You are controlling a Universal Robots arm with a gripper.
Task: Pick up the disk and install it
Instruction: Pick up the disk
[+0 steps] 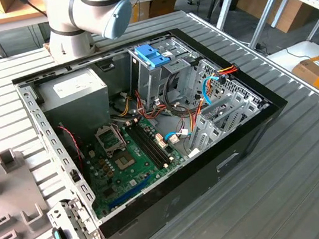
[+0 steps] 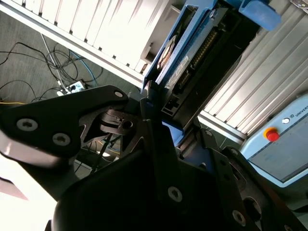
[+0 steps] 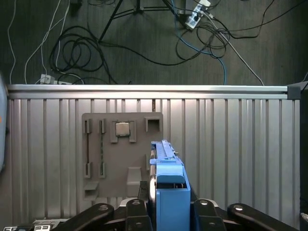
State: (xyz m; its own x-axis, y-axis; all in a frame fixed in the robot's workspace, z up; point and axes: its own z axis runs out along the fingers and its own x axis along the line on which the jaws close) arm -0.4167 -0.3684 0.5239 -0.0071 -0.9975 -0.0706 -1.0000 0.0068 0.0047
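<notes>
Silver-grey and framed in blue plastic, the flat rectangular disk (image 3: 167,185) stands on edge between the black fingers (image 3: 142,192), which are closed tight on it, above the ribbed metal surface (image 3: 231,144) near a grey moulded parts tray (image 3: 96,144). In the exterior view, the open black computer case (image 1: 235,144) shows its blue-latched drive cage (image 1: 154,66) at the far side.

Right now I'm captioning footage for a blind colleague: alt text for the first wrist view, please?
The end effector grips the blue-edged disk edge-on over a ribbed metal table. On the table lies a grey tray holding a chip; cables trail over the dark floor beyond.
</notes>
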